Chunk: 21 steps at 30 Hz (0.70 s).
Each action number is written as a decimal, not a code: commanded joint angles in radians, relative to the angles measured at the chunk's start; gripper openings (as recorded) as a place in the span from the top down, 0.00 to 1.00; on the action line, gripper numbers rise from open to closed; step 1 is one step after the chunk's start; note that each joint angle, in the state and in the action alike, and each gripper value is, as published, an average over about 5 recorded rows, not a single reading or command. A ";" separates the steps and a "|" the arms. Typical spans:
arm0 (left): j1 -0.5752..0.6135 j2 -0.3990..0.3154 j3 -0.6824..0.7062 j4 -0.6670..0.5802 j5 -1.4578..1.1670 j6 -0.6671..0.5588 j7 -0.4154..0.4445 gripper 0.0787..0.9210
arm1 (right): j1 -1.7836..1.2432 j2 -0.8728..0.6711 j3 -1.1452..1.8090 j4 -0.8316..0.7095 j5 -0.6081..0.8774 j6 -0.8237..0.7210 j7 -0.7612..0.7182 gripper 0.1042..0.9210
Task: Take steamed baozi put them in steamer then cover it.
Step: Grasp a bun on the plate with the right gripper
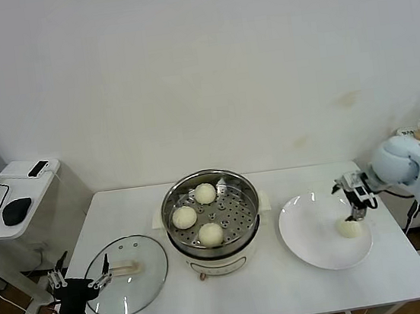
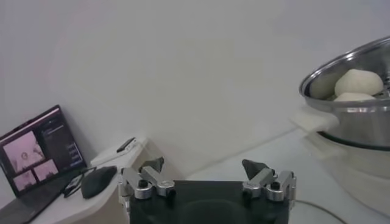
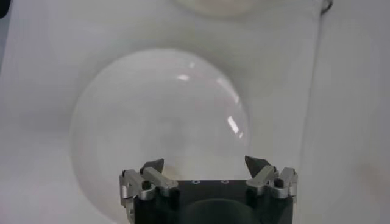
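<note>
From my head view, three steamed baozi already sit on the perforated tray inside the steamer at the counter's centre, and one last baozi lies on the white plate at the steamer's 3 o'clock. The cover rests flat on the counter at the steamer's 8 o'clock, so I judge one bun and the covering remain. My right end effector hovers just over that last bun, touching nothing I can confirm. My left end effector idles at the cover's 9 o'clock. In my left wrist view its fingers stand spread and empty, the steamer beyond. In my right wrist view the right end effector is wide open over the plate, holding nothing.
</note>
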 commanded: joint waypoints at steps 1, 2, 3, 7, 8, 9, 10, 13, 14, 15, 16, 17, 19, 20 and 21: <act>0.001 -0.001 0.003 0.001 0.001 -0.001 0.001 0.12 | -0.245 0.030 0.192 -0.118 -0.141 0.001 0.014 0.12; 0.002 0.000 0.002 0.000 0.000 -0.001 0.001 0.12 | -0.247 0.041 0.195 -0.132 -0.148 0.001 0.016 0.12; 0.002 0.000 0.000 0.000 0.000 -0.001 0.001 0.12 | -0.248 0.051 0.197 -0.147 -0.152 0.002 0.017 0.12; 0.003 0.003 -0.004 -0.001 -0.001 -0.001 0.002 0.12 | -0.246 0.094 0.201 -0.194 -0.166 0.003 0.021 0.12; 0.003 0.003 -0.004 0.000 -0.001 -0.001 0.002 0.12 | -0.244 0.105 0.201 -0.204 -0.170 0.004 0.022 0.12; 0.003 0.004 -0.005 0.000 -0.001 -0.001 0.003 0.12 | -0.243 0.114 0.201 -0.212 -0.174 0.005 0.023 0.12; 0.003 0.004 -0.005 0.000 -0.001 -0.001 0.004 0.12 | -0.241 0.124 0.200 -0.220 -0.177 0.005 0.024 0.12; 0.003 0.004 -0.005 0.000 -0.001 0.000 0.005 0.12 | -0.236 0.146 0.196 -0.235 -0.180 0.003 0.023 0.12; 0.002 0.005 -0.006 0.000 -0.001 0.000 0.005 0.12 | -0.234 0.151 0.195 -0.238 -0.181 0.003 0.023 0.12; 0.002 0.005 -0.006 0.000 -0.001 0.000 0.005 0.12 | -0.233 0.155 0.194 -0.241 -0.183 0.002 0.023 0.12; 0.002 0.005 -0.007 0.000 -0.001 0.000 0.005 0.12 | -0.233 0.160 0.193 -0.245 -0.185 0.002 0.023 0.12; 0.002 0.005 -0.007 0.000 -0.001 0.000 0.005 0.12 | -0.232 0.163 0.193 -0.248 -0.188 0.002 0.023 0.12; 0.002 0.004 -0.007 0.000 -0.001 0.000 0.005 0.12 | -0.230 0.170 0.192 -0.255 -0.196 0.002 0.023 0.12; 0.001 0.003 -0.007 0.001 0.000 0.000 0.005 0.12 | -0.229 0.173 0.192 -0.258 -0.199 0.002 0.023 0.12; 0.001 0.003 -0.006 0.001 0.000 0.000 0.005 0.12 | -0.228 0.174 0.192 -0.261 -0.202 0.001 0.023 0.12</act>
